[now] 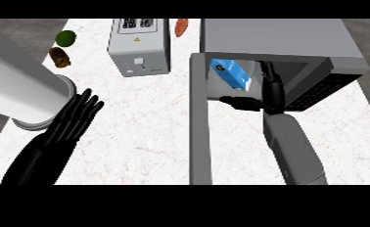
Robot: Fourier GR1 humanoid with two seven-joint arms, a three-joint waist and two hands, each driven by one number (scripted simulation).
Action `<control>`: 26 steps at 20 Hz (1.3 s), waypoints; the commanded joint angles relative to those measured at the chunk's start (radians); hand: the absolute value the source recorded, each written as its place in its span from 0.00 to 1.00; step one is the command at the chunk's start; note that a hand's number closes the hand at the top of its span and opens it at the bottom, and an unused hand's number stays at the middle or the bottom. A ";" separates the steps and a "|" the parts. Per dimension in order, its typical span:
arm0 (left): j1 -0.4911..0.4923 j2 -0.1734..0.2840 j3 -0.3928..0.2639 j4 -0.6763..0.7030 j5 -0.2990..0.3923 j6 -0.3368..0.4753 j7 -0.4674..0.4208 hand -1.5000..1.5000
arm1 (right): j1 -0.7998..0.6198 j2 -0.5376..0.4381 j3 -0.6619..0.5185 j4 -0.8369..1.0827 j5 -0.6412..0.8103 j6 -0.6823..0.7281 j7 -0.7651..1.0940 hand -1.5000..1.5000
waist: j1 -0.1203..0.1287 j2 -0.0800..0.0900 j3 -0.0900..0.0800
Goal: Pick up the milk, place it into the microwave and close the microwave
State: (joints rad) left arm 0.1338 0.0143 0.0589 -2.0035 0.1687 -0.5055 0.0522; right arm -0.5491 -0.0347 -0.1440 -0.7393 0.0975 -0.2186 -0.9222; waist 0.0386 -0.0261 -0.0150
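The blue and white milk carton [230,73] sits tilted inside the open grey microwave [289,37] at the upper right. My right hand [262,101] reaches into the cavity just right of and below the carton. Its fingers [270,77] run straight up along the carton's right side and its thumb [239,102] points left under it; nothing curls round the carton. The microwave door [198,123] stands swung out toward me, seen edge-on as a long grey bar left of my right forearm. My left hand [72,119] rests open at the left, fingers straight.
A grey toaster [140,49] stands at the back centre-left. An orange vegetable [181,26] lies behind it to the right. A green lime [66,37] and a brown object [60,57] sit at the back left corner. White marble counter [145,133] spreads between my arms.
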 commanded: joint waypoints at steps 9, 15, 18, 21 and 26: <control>-0.007 -0.013 -0.207 0.147 -0.192 -0.043 -0.093 1.00 | 0.083 -0.019 0.003 -0.017 -0.066 0.124 0.237 0.00 | -0.049 0.021 0.014; -0.144 -0.014 -0.245 0.322 -0.362 0.041 -0.168 1.00 | 0.348 -0.016 0.067 -0.242 -0.068 0.175 0.227 0.00 | -0.063 0.022 0.014; -0.180 0.040 -0.245 0.434 -0.361 -0.041 -0.208 1.00 | 0.419 -0.039 0.090 -0.360 -0.075 0.210 0.257 0.00 | -0.075 0.022 0.013; -0.177 -0.014 -0.389 0.446 -0.426 0.038 -0.189 1.00 | 0.542 -0.048 0.126 -0.531 -0.075 0.220 0.321 0.00 | -0.071 0.020 0.013; -0.241 -0.014 -0.499 0.540 -0.351 0.110 -0.164 1.00 | 0.726 -0.070 0.149 -0.789 -0.091 0.229 0.383 0.00 | -0.063 0.023 0.014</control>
State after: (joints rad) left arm -0.0828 0.0051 -0.3332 -1.5149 -0.2090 -0.4508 -0.1319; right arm 0.0412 -0.0910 -0.0220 -1.3416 0.0143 -0.0027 -0.5921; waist -0.0235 -0.0037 -0.0011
